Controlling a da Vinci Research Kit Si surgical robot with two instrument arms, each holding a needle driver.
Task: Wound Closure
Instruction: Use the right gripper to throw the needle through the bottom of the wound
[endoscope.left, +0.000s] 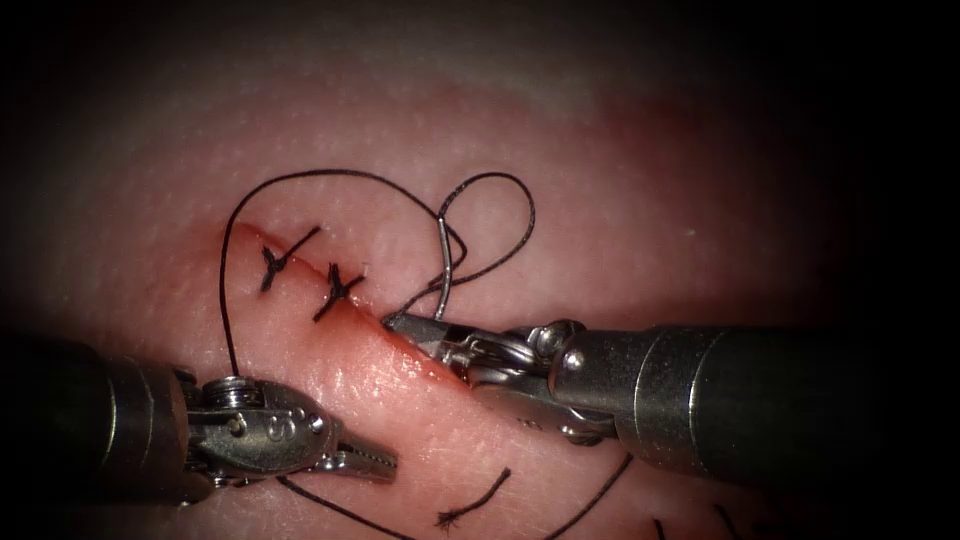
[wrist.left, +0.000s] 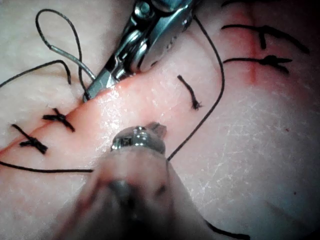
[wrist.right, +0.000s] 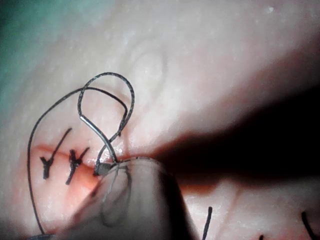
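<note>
The right tool (endoscope.left: 400, 323) comes in from three o'clock in the endoscope view, its jaws clenched on the needle (endoscope.left: 443, 268) near one end of the curve. The grasped end is hidden between the jaws, and the free part rises toward twelve o'clock, clear of the tissue (endoscope.left: 620, 200), on the right side of the cut (endoscope.left: 395, 345). Its upper end merges with the thread (endoscope.left: 300, 176), so which end is the point is hard to make out.

The left tool (endoscope.left: 385, 462) lies at about seven o'clock from the cut, left of it. Its jaws look closed, or nearly so, with nothing seen between them; the thread runs down past its wrist rather than into the jaws.

From the needle the thread makes a small loop on the right of the cut, then a wide arc over the two finished stitches (endoscope.left: 300, 272) and down the left side.

The left wrist view also shows a short cut end of thread (wrist.left: 190, 94) lying loose on the tissue, and more finished stitches (wrist.left: 264, 47) farther along. There the left tool's (wrist.left: 159, 129) own jaws are mostly hidden behind its wrist.

In the right wrist view the right tool's (wrist.right: 102, 169) blurred body covers its jaws; the needle (wrist.right: 96, 131) curves up from it.
</note>
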